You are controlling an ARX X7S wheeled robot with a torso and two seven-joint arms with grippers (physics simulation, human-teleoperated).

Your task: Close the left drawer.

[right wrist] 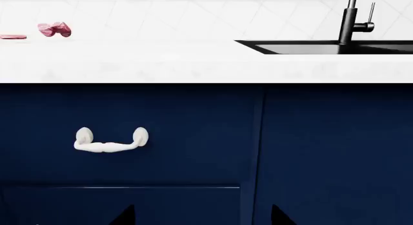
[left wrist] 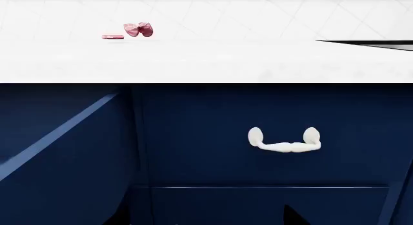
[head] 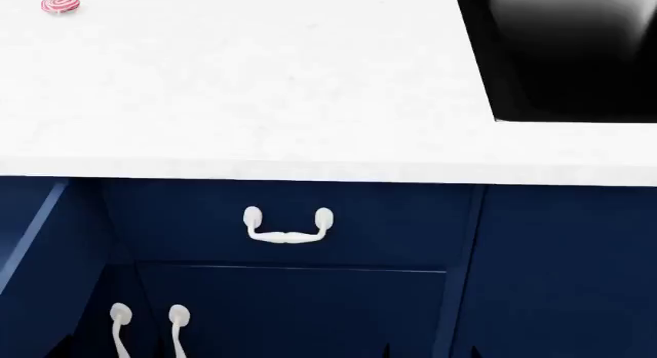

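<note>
The left drawer [head: 51, 250] stands pulled out of the navy cabinet at the far left of the head view. Only its navy side wall and lighter slate-blue top edge show, and its front and handle are out of view. The left wrist view shows the same side wall [left wrist: 71, 167] slanting toward the camera. My left gripper [left wrist: 206, 220] is open, with only its two dark fingertips at the frame edge, facing the cabinet front to the right of that drawer. My right gripper [right wrist: 200, 219] is open too, further right, with nothing between its fingers.
A shut navy drawer with a white curved handle [head: 288, 225] sits under the white counter [head: 257, 104]. Cupboard doors with long white handles [head: 121, 331] are below it. A black sink [head: 575, 50] and faucet [right wrist: 351, 17] are at the right. A pink swirl sweet [head: 60, 4] lies on the counter.
</note>
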